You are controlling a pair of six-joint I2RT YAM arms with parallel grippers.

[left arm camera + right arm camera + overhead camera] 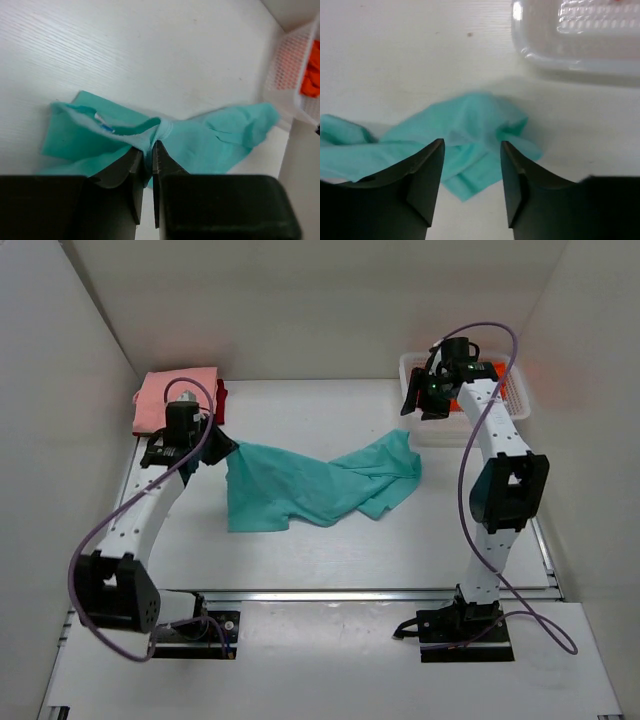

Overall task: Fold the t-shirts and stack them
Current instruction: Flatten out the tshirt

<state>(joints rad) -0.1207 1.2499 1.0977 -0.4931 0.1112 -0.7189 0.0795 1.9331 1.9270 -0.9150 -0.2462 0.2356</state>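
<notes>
The teal shirt [315, 485] is lying crumpled across the middle of the tabletop [330, 560], with bare surface showing on its near and far sides, so both arms are getting open room there. White walls [60, 390] are closing in the tabletop to the shirt's left, right and far side. The left gripper [212, 448] is sitting at the teal shirt's far left corner. In the left wrist view the left gripper [151, 150] is standing almost closed and pinching a fold of the teal shirt [215, 140] near the collar. The right gripper [420, 405] is hanging just beyond the shirt's far right end. In the right wrist view the right gripper [472, 150] is holding its jaws apart with nothing between them, and the teal shirt [470, 125] is showing below the gap. Far left of the teal shirt, a pink shirt [172, 395] is lying folded in the corner. A red shirt [220, 398] is showing only as a strip at its right edge, and whether it is running under the pink one is hard to tell. Far right of the teal shirt, a basket [410, 365] is standing by the wall and holding an orange shirt [487, 370], though the right arm is hiding most of both. The left wrist view is cutting the basket [285, 75] off at the frame edge.
</notes>
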